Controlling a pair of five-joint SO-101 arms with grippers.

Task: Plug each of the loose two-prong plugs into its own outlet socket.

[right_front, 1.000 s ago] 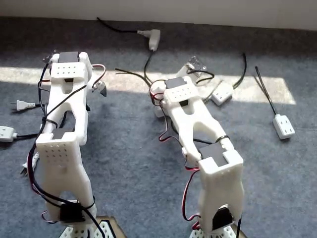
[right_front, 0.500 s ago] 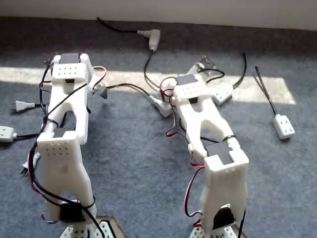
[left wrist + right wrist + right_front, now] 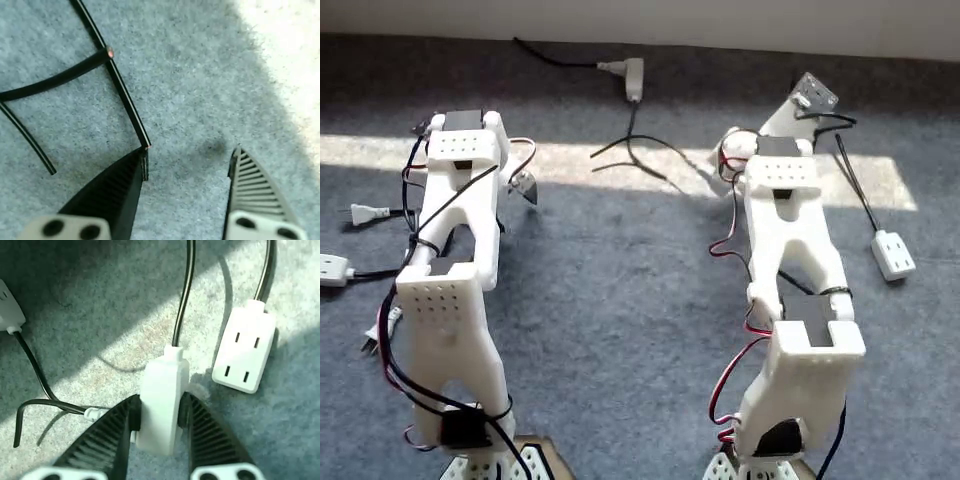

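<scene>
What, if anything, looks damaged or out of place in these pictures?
The black cords ahead of the open left gripper end in cut tips, copper showing at one, joined to nothing.

**Carpeted room floor; home or office cannot be told.** Short-pile grey carpet [image 3: 620,300] forms the whole working surface. A pale wall strip [image 3: 720,18] runs along the upper edge of the high view, and a band of sunlight [image 3: 570,165] crosses the upper third. Household extension cords [image 3: 631,122] and a white outlet block [image 3: 893,254] at the right lie directly on the pile.
</scene>
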